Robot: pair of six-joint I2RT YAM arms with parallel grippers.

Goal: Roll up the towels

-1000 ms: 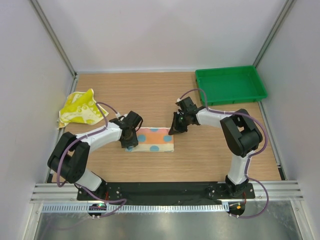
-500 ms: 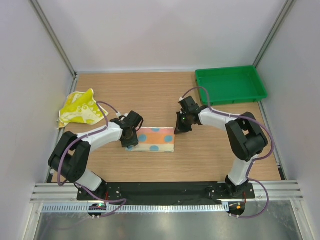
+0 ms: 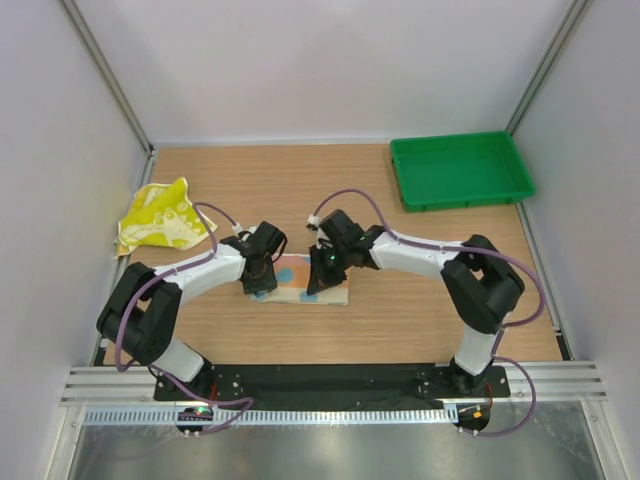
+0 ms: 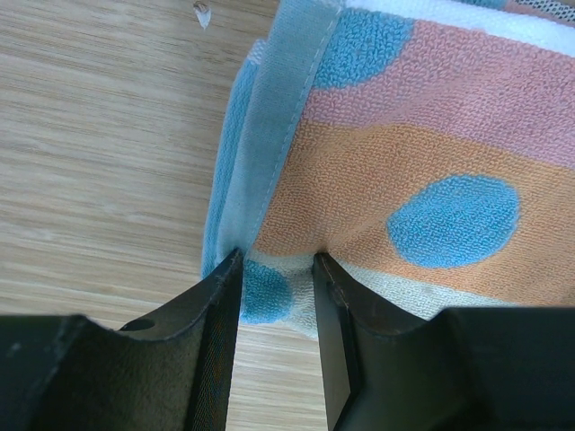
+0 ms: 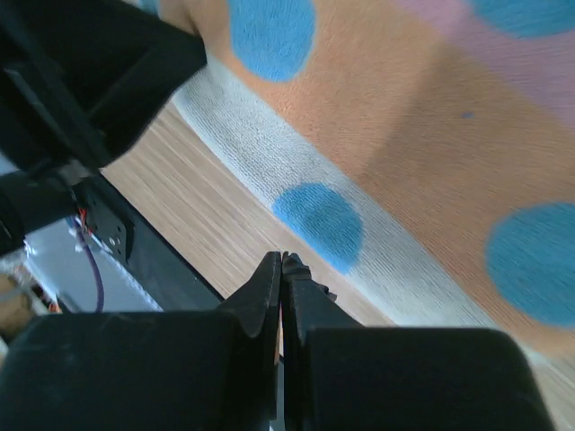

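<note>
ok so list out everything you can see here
spotted towel: one, orange-pink with blue dots, flat at the table's middle
yellow towel: one, yellow with pale pattern, crumpled at the far left
tray: one, green, far right corner
table: one, light wood, under everything
left gripper: one, black, part open at the spotted towel's left end
right gripper: one, black, shut, over the spotted towel's right half by its near edge
</note>
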